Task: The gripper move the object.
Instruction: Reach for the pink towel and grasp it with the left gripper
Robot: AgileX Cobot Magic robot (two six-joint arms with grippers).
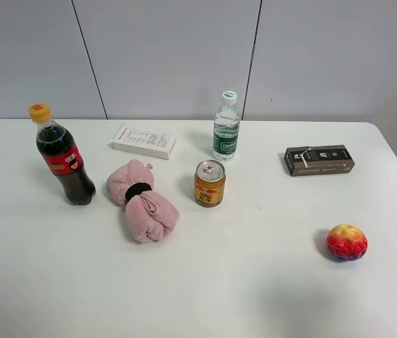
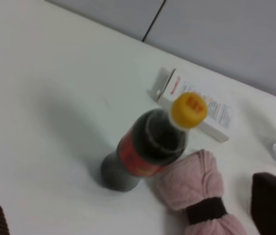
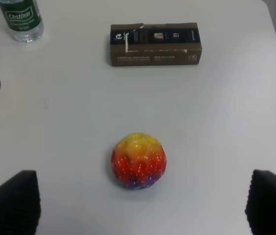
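Observation:
The pink rolled towel, cinched by a black band, lies on the white table between the cola bottle and the can. It also shows in the left wrist view, beside the bottle. My left gripper is open and empty, above the bottle and the towel's end. My right gripper is open and empty, with the red-yellow ball just ahead between its fingers. Neither arm shows in the exterior high view.
A cola bottle stands left of the towel. A gold can, a water bottle and a white box stand behind and to its right. A dark box and the ball sit on the right.

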